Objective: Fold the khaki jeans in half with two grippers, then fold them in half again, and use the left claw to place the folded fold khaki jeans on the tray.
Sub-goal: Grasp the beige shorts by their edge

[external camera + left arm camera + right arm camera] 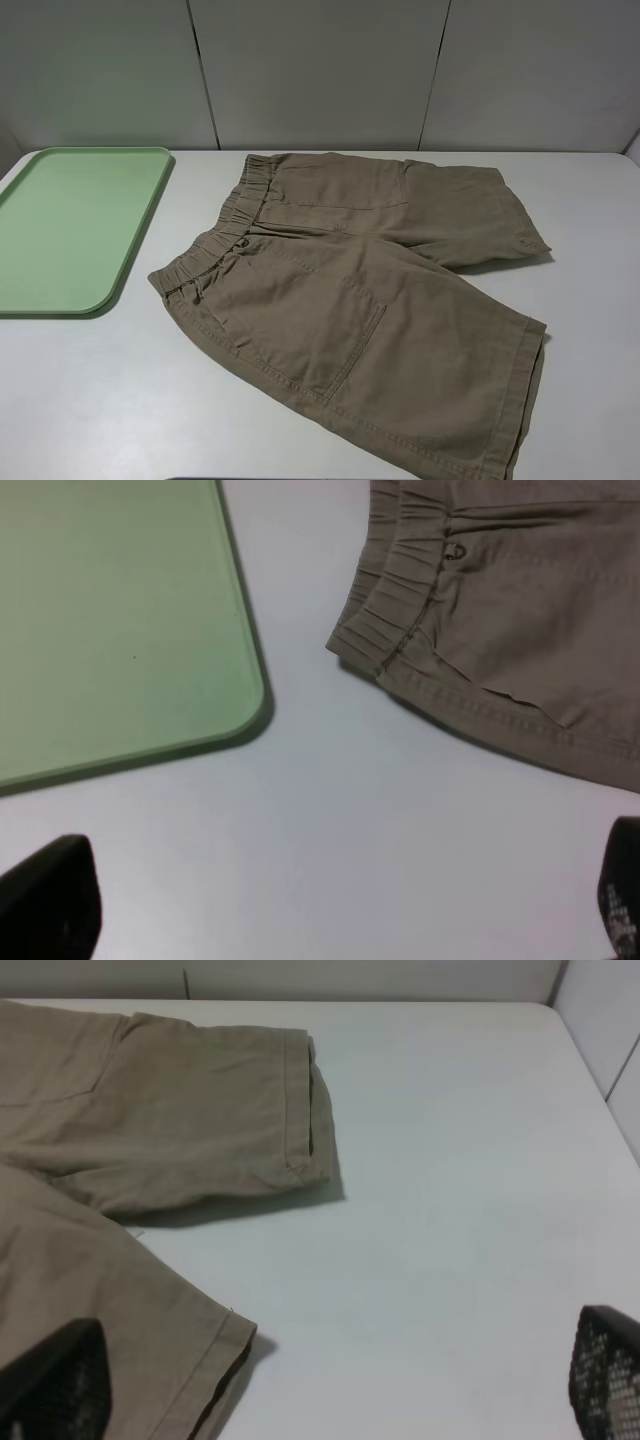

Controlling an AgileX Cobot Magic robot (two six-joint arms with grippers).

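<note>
The khaki jeans [350, 290] lie flat and unfolded on the white table, waistband toward the tray, both legs pointing right. The pale green tray [70, 225] sits at the far left and holds nothing. No arm shows in the exterior high view. In the left wrist view the left gripper [330, 905] is open and empty above bare table, between the tray corner [200, 680] and the waistband [400, 590]. In the right wrist view the right gripper [330, 1380] is open and empty, one finger [55, 1380] over the near leg's hem [200, 1360], the far leg [200, 1110] beyond.
A grey panelled wall [320, 70] stands behind the table. Bare white tabletop [90, 400] lies in front of the tray and to the right of the legs [470, 1210]. The table's right edge meets a side wall [600, 1040].
</note>
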